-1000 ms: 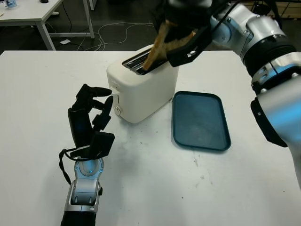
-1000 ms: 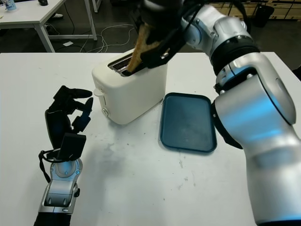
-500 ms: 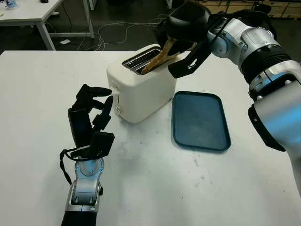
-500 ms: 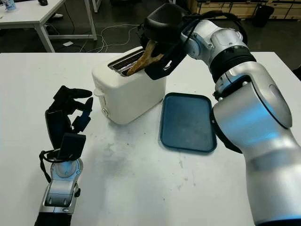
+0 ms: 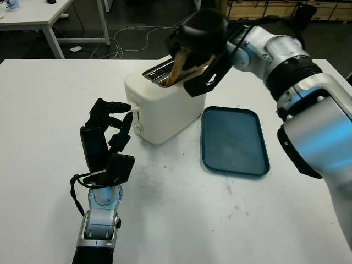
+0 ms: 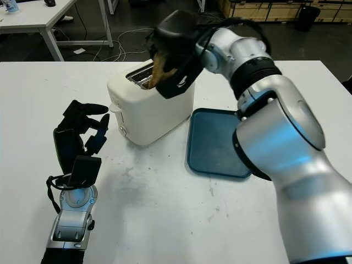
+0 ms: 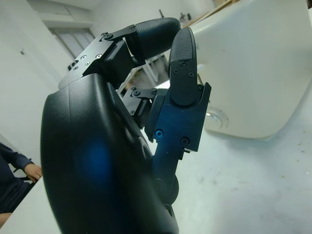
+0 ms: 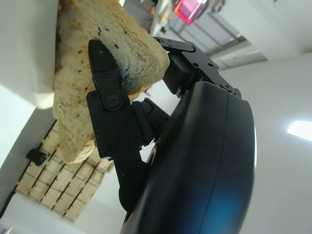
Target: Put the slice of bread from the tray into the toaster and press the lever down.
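Observation:
The white toaster (image 5: 165, 107) stands at the middle of the table, its slots facing up. My right hand (image 5: 199, 52) hovers over the toaster's top, shut on the slice of bread (image 5: 179, 67), whose lower end dips into a slot. In the right wrist view the bread (image 8: 83, 87) is pinched between the black fingers (image 8: 112, 122). The dark blue tray (image 5: 234, 140) lies bare to the right of the toaster. My left hand (image 5: 107, 137) stands upright just left of the toaster's front, fingers curled, holding nothing. The toaster's side (image 7: 253, 73) fills the upper right of the left wrist view.
The white table's far edge (image 5: 66, 60) runs behind the toaster. Beyond it are another white table (image 5: 38, 16) and cables on the floor (image 5: 132, 38). A person's sleeve and hand (image 7: 19, 168) appear far off in the left wrist view.
My right hand has swung the bread down and leftward over the toaster, so the slice now stands steeper with its lower end in a slot. The left hand has not moved.

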`<state>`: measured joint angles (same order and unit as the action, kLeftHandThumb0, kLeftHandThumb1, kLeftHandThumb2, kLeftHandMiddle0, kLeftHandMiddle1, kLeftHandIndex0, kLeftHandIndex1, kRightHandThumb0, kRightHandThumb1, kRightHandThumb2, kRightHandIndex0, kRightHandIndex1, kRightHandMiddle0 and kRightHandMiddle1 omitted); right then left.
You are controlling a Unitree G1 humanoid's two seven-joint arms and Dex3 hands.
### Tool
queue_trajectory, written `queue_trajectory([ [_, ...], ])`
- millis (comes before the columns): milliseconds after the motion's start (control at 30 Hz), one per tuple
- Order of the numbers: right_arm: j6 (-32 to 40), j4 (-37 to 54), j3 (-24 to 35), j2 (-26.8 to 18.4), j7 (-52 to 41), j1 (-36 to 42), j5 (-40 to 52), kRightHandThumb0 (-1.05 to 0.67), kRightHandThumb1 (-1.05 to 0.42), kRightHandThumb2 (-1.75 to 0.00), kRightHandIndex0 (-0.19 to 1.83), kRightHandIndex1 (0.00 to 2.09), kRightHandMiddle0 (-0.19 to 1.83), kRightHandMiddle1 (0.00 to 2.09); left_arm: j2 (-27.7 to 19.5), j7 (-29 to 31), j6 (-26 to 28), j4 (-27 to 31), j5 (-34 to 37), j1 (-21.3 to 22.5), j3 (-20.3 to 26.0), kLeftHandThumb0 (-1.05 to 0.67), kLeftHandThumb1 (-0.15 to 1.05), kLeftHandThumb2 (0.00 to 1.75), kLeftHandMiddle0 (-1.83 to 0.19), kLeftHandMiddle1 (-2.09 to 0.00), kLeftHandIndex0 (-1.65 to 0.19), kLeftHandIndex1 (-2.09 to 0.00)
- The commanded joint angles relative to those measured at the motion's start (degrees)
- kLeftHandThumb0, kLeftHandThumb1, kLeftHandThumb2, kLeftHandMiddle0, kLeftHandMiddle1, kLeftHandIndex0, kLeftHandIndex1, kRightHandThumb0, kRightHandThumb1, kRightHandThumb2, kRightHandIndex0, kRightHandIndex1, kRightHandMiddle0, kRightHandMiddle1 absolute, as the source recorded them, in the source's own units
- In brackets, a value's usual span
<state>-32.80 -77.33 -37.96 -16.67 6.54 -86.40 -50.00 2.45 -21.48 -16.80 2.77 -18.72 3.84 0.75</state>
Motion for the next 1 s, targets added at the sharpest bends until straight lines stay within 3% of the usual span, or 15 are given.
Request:
queue_trajectory([
  [0,-0.3,0.4,1.2,1.4,0.7,-0.8,1.7,-0.52,-0.92,-0.19,1.1,1.75,0.85,1.75,0.1,-0.7,-0.2,-0.1,-1.0,-0.4,-0.4,-0.49,0.92,0.35,-0.64,-1.58,-0.57,-1.2],
  [100,0.5,0.1,3.9,2.7,-4.6,-0.7,4.3,-0.62,-0.92,-0.13,1.1,1.75,0.85,1.73,0.2,-0.6,0.0,0.2,-0.6,-0.6,-0.4,-0.48,0.92,0.35,-0.64,-1.57,-0.56,-1.2],
  [167,1.1,0.0,4.8,3.0,-9.5,-0.8,5.2,-0.7,-0.92,-0.09,0.91,1.66,0.76,1.63,0.3,-0.6,0.0,0.3,-0.2,-0.6,-0.3,-0.48,0.92,0.34,-0.64,-1.58,-0.56,-1.2],
  [200,1.0,-0.1,4.2,2.9,-11.5,-1.1,4.6,-0.71,-0.92,-0.08,0.81,1.53,0.71,1.42,0.3,-0.5,-0.1,0.4,0.0,-0.6,-0.2,-0.47,0.92,0.34,-0.65,-1.58,-0.56,-1.2],
  [233,1.0,0.0,3.6,2.7,-12.8,-1.2,4.0,-0.73,-0.92,-0.1,0.52,1.06,0.69,0.91,0.3,-0.5,-0.1,0.4,0.1,-0.7,-0.2,-0.47,0.92,0.34,-0.65,-1.58,-0.56,-1.2],
  [267,1.1,0.1,2.8,2.4,-13.4,-1.4,3.1,-0.75,-0.92,-0.11,0.45,0.81,0.74,0.61,0.3,-0.5,0.0,0.5,0.1,-0.7,-0.2,-0.47,0.92,0.34,-0.65,-1.59,-0.56,-1.2],
  [300,1.1,0.1,2.2,2.2,-13.7,-1.4,2.6,-0.75,-0.92,-0.09,0.4,0.63,0.73,0.34,0.2,-0.5,0.0,0.5,-0.1,-0.7,-0.2,-0.47,0.92,0.34,-0.64,-1.59,-0.56,-1.2],
  [367,1.2,0.2,0.7,1.8,-14.1,-1.6,1.4,-0.76,-0.92,-0.06,0.34,0.56,0.68,0.14,0.0,-0.5,-0.1,0.5,-0.1,-0.8,-0.1,-0.47,0.92,0.34,-0.64,-1.59,-0.56,-1.2],
  [433,1.2,0.1,-0.2,1.2,-14.1,-1.7,0.7,-0.78,-0.92,-0.06,0.13,0.78,0.61,0.04,0.0,-0.3,-0.1,0.5,0.1,-0.9,0.0,-0.47,0.92,0.34,-0.63,-1.58,-0.56,-1.19],
  [533,1.2,0.0,-0.3,0.0,-14.2,-1.7,0.9,-0.78,-0.92,-0.09,0.01,0.76,0.51,0.01,0.1,-0.4,0.1,0.5,0.0,-0.8,-0.1,-0.46,0.92,0.35,-0.63,-1.59,-0.56,-1.19],
  [800,1.2,0.5,2.1,-3.4,-12.8,-1.8,2.9,-0.72,-0.92,-0.04,0.0,0.68,0.47,0.01,0.2,-0.2,0.1,0.1,0.2,-0.4,-0.2,-0.46,0.92,0.35,-0.64,-1.6,-0.56,-1.21],
  [967,0.9,2.0,10.9,-5.8,-8.8,-1.2,10.5,-0.61,-0.92,-0.06,0.01,0.79,0.49,0.02,-0.5,-0.1,-0.1,-0.4,0.0,-0.3,0.1,-0.47,0.92,0.34,-0.64,-1.61,-0.56,-1.23],
])
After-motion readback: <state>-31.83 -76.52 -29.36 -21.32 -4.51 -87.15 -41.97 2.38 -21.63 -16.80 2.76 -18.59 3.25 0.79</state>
